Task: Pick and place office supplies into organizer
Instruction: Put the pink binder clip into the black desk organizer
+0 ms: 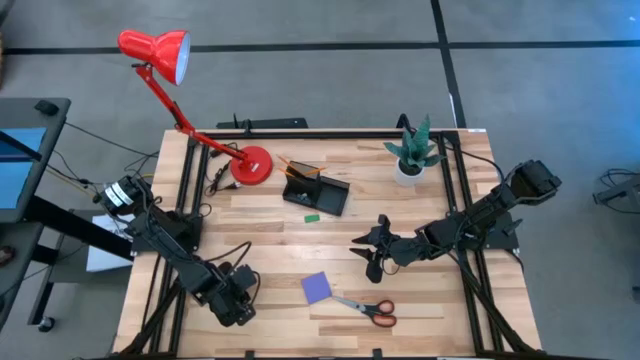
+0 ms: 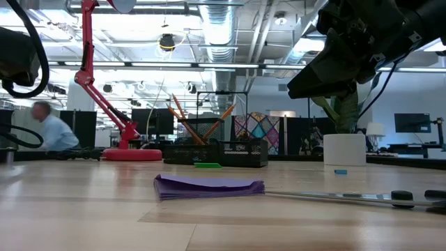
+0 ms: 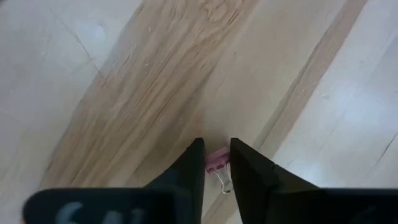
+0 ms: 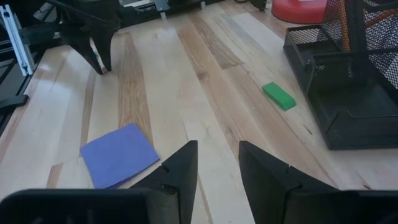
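The black mesh organizer [image 1: 318, 192] sits at the table's [image 1: 270, 330] far side, beside the red lamp's base [image 1: 251, 165], and orange pencils [image 1: 298, 169] stand slanting in its taller section; its low tray looks bare in the right wrist view. A green eraser [image 1: 311, 215] lies just in front of it. The purple notepad [image 1: 319, 288] lies flat near the front edge, with the red-handled scissors [image 1: 366, 309] beside it. The left gripper [image 3: 217, 158], down at the front-left wood, has its fingers closed around a small pink binder clip [image 3: 217, 165]. The right gripper [image 4: 217, 155] hangs over mid-table, fingers apart, holding nothing.
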Available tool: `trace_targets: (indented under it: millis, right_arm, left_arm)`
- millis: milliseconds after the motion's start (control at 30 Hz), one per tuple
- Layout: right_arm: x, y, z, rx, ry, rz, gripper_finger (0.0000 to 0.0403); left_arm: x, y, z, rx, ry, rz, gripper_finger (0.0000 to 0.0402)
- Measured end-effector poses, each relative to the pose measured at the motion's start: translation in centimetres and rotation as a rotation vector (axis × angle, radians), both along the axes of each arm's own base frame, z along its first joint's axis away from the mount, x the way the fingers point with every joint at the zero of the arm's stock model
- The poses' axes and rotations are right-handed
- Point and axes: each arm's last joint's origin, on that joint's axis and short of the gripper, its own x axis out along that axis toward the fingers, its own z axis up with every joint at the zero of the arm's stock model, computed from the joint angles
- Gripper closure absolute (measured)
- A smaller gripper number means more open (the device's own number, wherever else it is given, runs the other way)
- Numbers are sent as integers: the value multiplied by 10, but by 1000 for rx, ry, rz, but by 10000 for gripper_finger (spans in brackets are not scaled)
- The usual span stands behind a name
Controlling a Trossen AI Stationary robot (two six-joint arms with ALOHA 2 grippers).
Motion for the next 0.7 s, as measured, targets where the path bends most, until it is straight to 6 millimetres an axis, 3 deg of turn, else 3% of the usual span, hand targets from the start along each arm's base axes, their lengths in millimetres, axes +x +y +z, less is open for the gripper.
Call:
trace_targets:
  millis: [133,233,433,533,700]
  right_arm:
    - [0,0,0,0,0,0,291]
    - [0,0,0,0,0,0,291]
    - [0,0,0,0,-4,-3,291]
    - [0,0,1,2,-9,-4,291]
    - [1,0,1,5,-13,-5,291]
  left_arm:
    - [3,1,1,36,-50,-23,389]
    - [11,1,9,64,-52,-48,397]
    - [37,15,40,295,-76,-16,400]
    - [51,29,61,438,-47,-65,400]
    - [81,69,96,664,3,-125,400]
